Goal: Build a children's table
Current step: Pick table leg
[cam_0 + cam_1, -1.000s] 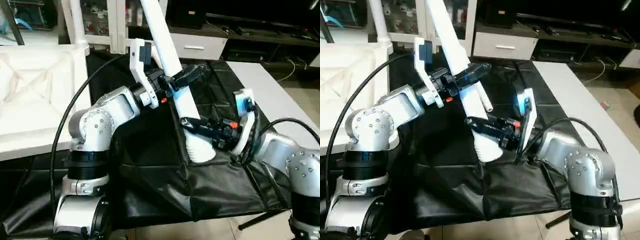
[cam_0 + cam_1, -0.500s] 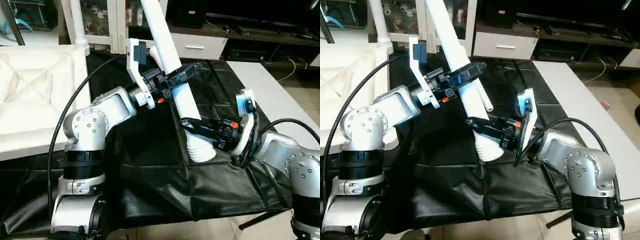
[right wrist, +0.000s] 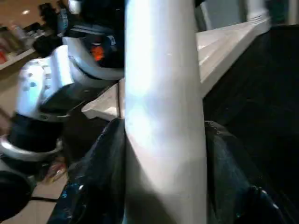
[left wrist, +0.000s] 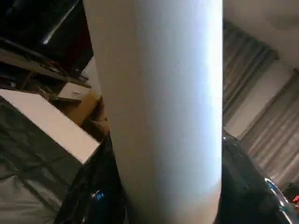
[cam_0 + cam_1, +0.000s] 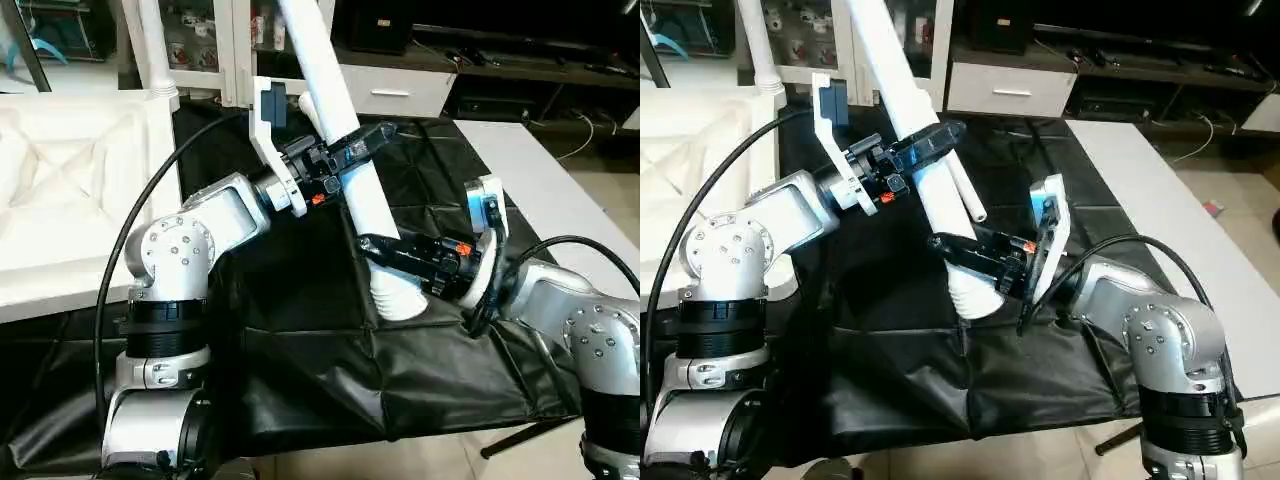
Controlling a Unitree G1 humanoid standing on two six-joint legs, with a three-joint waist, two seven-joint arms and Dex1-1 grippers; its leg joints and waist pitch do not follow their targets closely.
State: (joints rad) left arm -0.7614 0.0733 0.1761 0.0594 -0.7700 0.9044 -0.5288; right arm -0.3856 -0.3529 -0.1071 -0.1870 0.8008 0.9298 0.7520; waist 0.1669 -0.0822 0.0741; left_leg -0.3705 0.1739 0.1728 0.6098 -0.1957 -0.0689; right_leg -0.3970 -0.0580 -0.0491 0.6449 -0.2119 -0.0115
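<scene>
Table leg [image 5: 345,140] clamped between left end effector [image 5: 350,155], right end effector [image 5: 385,252]

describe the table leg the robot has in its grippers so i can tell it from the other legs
Above the black sheet beside the white table top, one white leg is held tilted, ribbed threaded end down. Unlike the upright leg at the top's corner, it is clasped by the left gripper midway and the right gripper near its base.

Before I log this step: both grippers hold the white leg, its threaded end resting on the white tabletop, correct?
Not quite: the leg's threaded end is held above the black cloth, not the tabletop, as the left eye view shows. Left gripper and right gripper both hold it.
</scene>
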